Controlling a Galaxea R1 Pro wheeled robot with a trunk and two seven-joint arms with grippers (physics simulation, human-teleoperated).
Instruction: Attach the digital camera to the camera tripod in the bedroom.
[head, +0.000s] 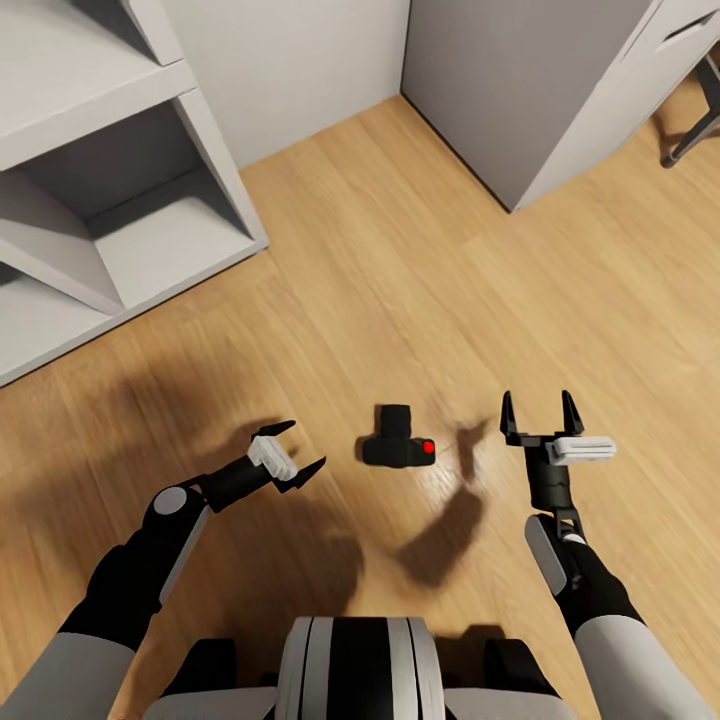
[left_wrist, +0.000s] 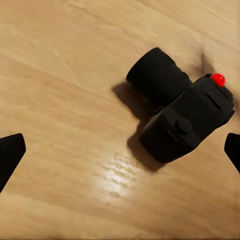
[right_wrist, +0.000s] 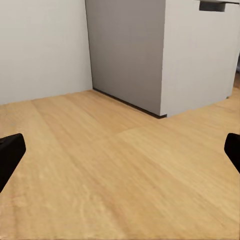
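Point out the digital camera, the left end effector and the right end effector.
digital camera (head: 398, 447), head view, on its black body beside the red button.
left end effector (head: 297, 449), head view, midway between its open fingertips.
right end effector (head: 539, 401), head view, midway between its open fingertips.

Bare wood floor (right_wrist: 120, 180) before a grey cabinet (right_wrist: 150, 55), jaws spread wide.

Small black boxy digital camera with short cylindrical lens barrel (head: 398, 440) lies on the light wood plank floor (head: 420, 260), free of any contact. Lens barrel points toward 12 o'clock in the head view; round red button (head: 428, 448) sits at the body's 3 o'clock end. Casing appears intact
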